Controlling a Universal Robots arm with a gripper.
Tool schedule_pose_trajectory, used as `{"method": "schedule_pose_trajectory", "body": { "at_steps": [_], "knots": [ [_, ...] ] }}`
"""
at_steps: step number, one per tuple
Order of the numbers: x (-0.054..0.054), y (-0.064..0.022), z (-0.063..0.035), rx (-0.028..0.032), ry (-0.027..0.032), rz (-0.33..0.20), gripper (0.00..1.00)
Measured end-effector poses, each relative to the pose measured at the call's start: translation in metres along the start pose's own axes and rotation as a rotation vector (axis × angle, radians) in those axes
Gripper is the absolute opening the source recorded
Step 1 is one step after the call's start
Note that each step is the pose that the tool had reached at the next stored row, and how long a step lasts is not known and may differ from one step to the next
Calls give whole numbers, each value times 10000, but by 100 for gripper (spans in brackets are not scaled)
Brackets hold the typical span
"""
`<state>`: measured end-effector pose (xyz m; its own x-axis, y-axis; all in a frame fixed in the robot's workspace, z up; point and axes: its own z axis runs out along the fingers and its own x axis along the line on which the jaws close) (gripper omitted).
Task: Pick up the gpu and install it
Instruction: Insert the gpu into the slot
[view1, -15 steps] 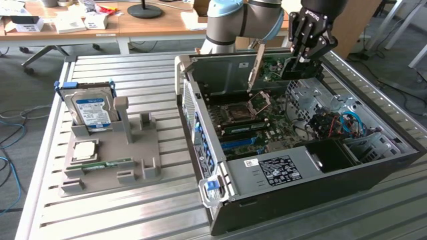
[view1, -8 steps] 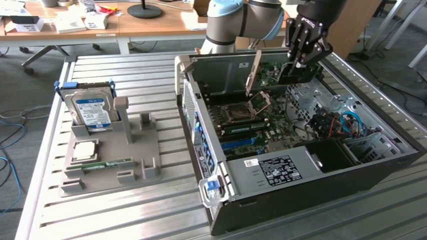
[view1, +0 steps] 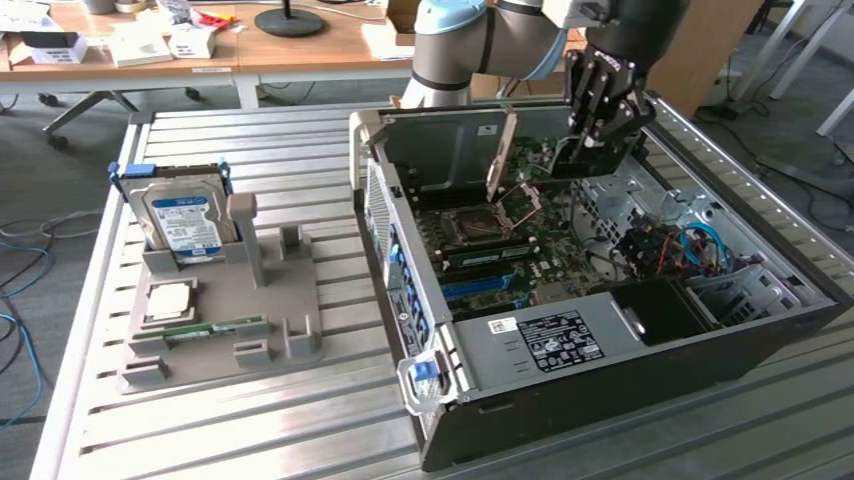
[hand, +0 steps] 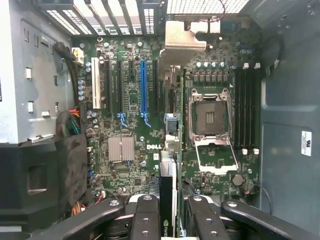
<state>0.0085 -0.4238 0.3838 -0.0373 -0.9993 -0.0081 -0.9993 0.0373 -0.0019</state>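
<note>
The gpu (hand: 167, 190) is a thin dark card seen edge-on, clamped between my gripper's (hand: 168, 212) black fingers (hand: 145, 215), with a green logo near its held end. In the exterior view my gripper (view1: 597, 138) hangs over the far side of the open computer case (view1: 601, 340), and the gpu (view1: 583, 160) sticks down from it just above the motherboard (view1: 507, 250). The wrist view looks along the card at the motherboard's expansion slots, among them a long blue slot (hand: 144, 85) and black ones beside it. The card's edge lies a little to the side of the blue slot.
An open CPU socket (hand: 210, 120) and memory slots (hand: 247, 110) lie beside the card's line. Cables and a black drive cage (view1: 667, 300) fill the case's end at the exterior view's right. At the exterior view's left, a grey holder (view1: 254, 300) carries a hard drive (view1: 187, 220), a CPU (view1: 170, 300) and a memory stick (view1: 214, 328).
</note>
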Motion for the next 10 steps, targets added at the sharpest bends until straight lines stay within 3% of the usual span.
{"method": "schedule_pose_trajectory", "body": {
  "at_steps": [10],
  "knots": [
    [2,30,182,0,0,-1,26]
  ]
}}
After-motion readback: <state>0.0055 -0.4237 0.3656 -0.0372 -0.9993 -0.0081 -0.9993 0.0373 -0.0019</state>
